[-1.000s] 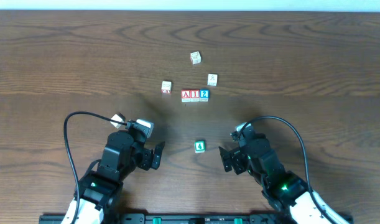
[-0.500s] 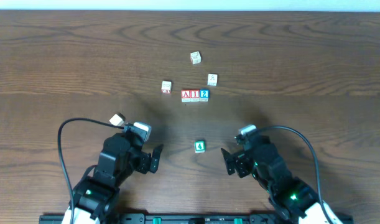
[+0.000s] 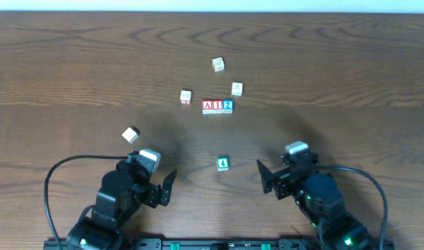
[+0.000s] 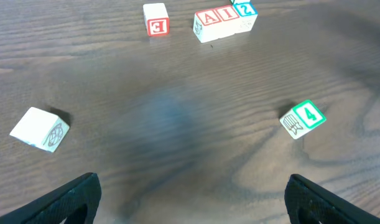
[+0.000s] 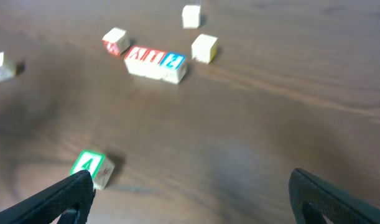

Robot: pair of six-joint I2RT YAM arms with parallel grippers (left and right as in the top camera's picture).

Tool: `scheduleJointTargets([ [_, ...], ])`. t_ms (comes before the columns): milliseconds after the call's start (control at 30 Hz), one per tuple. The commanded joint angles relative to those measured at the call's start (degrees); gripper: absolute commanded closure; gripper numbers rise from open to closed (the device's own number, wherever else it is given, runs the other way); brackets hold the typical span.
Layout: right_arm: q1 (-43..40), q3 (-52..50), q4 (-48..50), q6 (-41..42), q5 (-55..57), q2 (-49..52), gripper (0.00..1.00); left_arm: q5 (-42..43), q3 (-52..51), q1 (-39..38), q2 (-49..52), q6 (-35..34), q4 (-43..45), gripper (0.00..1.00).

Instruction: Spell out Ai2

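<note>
**Spelling Looks Complete, Row at Risk of Bumps**

The A cube [image 3: 207,106], I cube [image 3: 217,106] and 2 cube [image 3: 227,105] touch in a line on the table [image 3: 350,83]. The left gripper [image 3: 162,191] and right gripper [image 3: 270,182] hover well apart from them, jaws spread, empty. Any reach past the green-framed cube [image 3: 223,164] could knock the row crooked. No container is in view.

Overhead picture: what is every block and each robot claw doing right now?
A cube: starts the row, touching the I cube.
I cube: middle of the row.
2 cube: ends the row, touching the I cube.
C cube: alone, apart from the row.
green 4 cube: alone, between the grippers, untouched.
pale cubes: scattered, apart.
left gripper: open, empty.
right gripper: open, empty.
</note>
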Motion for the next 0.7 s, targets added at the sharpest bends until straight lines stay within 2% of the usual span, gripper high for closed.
scheduleJointTargets([
  [0, -3.1, -1.8, -0.3, 1.0, 0.2, -3.8, 0.01, 0.8, -0.2, -0.2, -3.8, -0.7, -2.3, 0.05],
  [300, -9.9, -8.8, -0.4, 1.0, 0.2, -13.0, 0.01, 0.8, -0.3, -0.2, -9.9, -0.7, -10.8, 0.05],
  [533, -11.9, -8.9, 0.6, 1.0, 0.2, -13.2, 0.01, 0.8, -5.1, -0.2, -14.1, -0.6, -12.0, 0.05],
  [667, -17.1, -8.9, 0.6, 1.0, 0.2, -13.2, 0.01, -1.9, -8.4, -0.1, -16.3, -0.7, -13.3, 0.05],
])
